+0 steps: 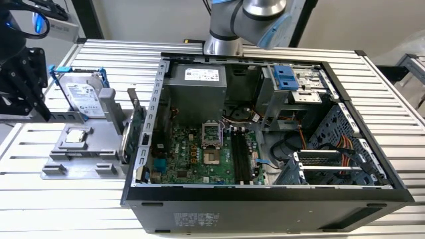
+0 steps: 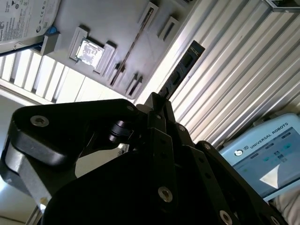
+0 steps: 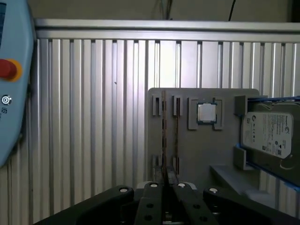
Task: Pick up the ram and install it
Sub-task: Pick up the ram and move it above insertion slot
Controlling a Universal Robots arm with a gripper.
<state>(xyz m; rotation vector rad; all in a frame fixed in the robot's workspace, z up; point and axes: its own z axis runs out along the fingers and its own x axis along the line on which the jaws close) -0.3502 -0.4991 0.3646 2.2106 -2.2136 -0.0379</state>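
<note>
In the exterior view, the gripper (image 1: 37,107) is hanging beside the grey holder (image 1: 99,149), well apart from the open computer case (image 1: 265,194). In the second wrist view, the jaws are pinching one end of the ram (image 2: 183,68), its long axis running straight ahead of them over the ribbed table (image 2: 243,61). In the first wrist view, it seems to be showing edge-on as a thin line, with the processor (image 3: 206,112) and hard drive (image 3: 267,133) lying beyond the jaws.

You've got the open PC case (image 1: 265,209) sitting mid-bench (image 1: 119,52), motherboard (image 1: 192,159) facing up. Off to the exterior view's left, the grey tray (image 1: 99,152) carries a hard drive (image 1: 83,97) and a CPU (image 1: 76,135), and the black hand (image 1: 30,94) hangs right by that edge.
</note>
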